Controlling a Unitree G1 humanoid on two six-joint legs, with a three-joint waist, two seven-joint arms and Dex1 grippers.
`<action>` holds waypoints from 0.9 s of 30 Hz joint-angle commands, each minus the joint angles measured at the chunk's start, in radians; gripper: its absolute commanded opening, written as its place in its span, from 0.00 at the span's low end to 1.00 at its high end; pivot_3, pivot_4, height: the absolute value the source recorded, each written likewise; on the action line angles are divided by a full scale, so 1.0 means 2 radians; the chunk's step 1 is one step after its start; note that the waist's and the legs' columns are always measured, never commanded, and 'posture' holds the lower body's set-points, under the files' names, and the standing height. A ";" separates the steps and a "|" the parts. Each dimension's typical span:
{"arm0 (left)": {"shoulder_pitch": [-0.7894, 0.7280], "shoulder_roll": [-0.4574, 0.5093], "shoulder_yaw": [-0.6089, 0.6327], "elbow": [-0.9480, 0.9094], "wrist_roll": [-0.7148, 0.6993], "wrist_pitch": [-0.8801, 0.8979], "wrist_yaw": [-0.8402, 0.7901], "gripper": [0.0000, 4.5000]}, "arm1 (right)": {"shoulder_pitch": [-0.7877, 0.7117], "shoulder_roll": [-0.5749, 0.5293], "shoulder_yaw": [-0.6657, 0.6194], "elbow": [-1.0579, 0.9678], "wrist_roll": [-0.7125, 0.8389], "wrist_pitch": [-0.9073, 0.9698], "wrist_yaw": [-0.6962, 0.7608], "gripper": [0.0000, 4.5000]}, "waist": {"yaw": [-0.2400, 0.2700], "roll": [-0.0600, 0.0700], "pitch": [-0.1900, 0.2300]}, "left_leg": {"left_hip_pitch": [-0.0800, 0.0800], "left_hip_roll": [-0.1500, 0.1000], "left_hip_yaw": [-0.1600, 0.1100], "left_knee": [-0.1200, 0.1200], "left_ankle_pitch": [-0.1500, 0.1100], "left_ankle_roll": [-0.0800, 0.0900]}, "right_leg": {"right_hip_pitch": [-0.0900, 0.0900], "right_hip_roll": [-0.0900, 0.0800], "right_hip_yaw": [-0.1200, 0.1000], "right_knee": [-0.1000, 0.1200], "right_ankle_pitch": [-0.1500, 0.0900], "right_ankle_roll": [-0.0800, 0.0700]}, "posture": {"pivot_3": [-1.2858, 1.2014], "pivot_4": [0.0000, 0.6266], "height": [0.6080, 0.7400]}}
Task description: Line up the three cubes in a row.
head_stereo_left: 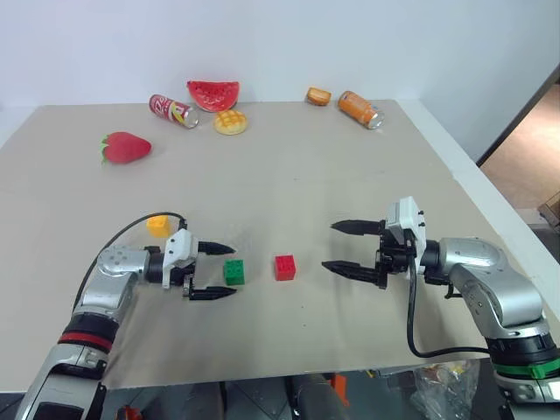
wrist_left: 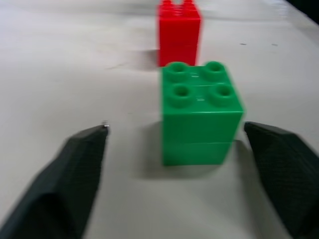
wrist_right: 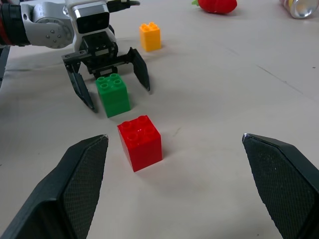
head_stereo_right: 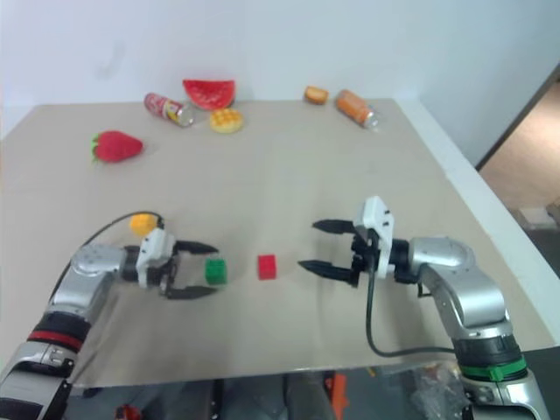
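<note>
Left gripper (head_stereo_left: 216, 271): you have its 2 fingers spread wide, one on each side of the green cube (head_stereo_left: 234, 271), with a clear gap only on the left side in the left wrist view, so nothing is pinched
Right gripper (head_stereo_left: 347, 248): also spread wide and empty, hovering just beside the red cube (head_stereo_left: 284, 267) and pointing toward it across the table (head_stereo_left: 350, 175)
Green cube: sits flat on the table between the left fingers, studs up
Red cube: stands near the green one, a small gap between them, at about the same depth, so you can count 2 of the 3 as roughly placed
Orange-yellow cube (head_stereo_left: 157, 226): stands farther back, behind the left wrist and off the line of the other 2; this is the piece you have left to bring in
Progress: I judge it about two thirds done, with 1 cube to fetch and perhaps a small nudge to even the spacing
Far edge: the strawberry (head_stereo_left: 125, 148), cans and other toy food lie well apart from the cubes, no part of your row
</note>
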 commanded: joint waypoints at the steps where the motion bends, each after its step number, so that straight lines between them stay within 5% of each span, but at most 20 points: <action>1: 0.032 0.024 0.026 -0.048 -0.019 0.002 -0.002 1.00 | -0.015 0.002 -0.004 -0.001 0.009 -0.004 0.005 1.00 | 0.000 0.000 0.000 | 0.000 0.000 0.000 0.000 0.000 0.000 | 0.000 0.000 0.000 0.000 0.000 0.000 | 0.52 0.24 1.00; 12: 0.195 0.116 0.136 -0.246 -0.105 0.127 0.045 1.00 | -0.040 0.004 -0.003 0.016 0.005 -0.015 0.011 1.00 | 0.000 0.000 0.000 | 0.000 0.000 0.001 0.000 0.000 0.000 | 0.000 -0.001 0.000 0.000 0.000 -0.001 | 0.52 0.24 1.00; 19: 0.246 0.041 0.267 -0.318 -0.165 0.291 0.318 1.00 | -0.085 0.056 0.014 0.041 -0.017 -0.038 -0.030 1.00 | -0.001 0.000 0.000 | 0.001 0.000 0.001 0.000 0.000 0.001 | 0.000 -0.001 0.000 0.000 0.001 -0.001 | 0.52 0.24 1.00; 27: 0.273 -0.024 0.264 -0.369 -0.169 0.364 0.447 1.00 | -0.100 0.065 0.024 0.060 -0.020 -0.045 -0.012 1.00 | 0.000 0.000 0.000 | 0.001 0.000 0.001 0.000 0.000 0.001 | 0.000 -0.001 0.000 0.000 0.001 -0.001 | 0.52 0.24 1.00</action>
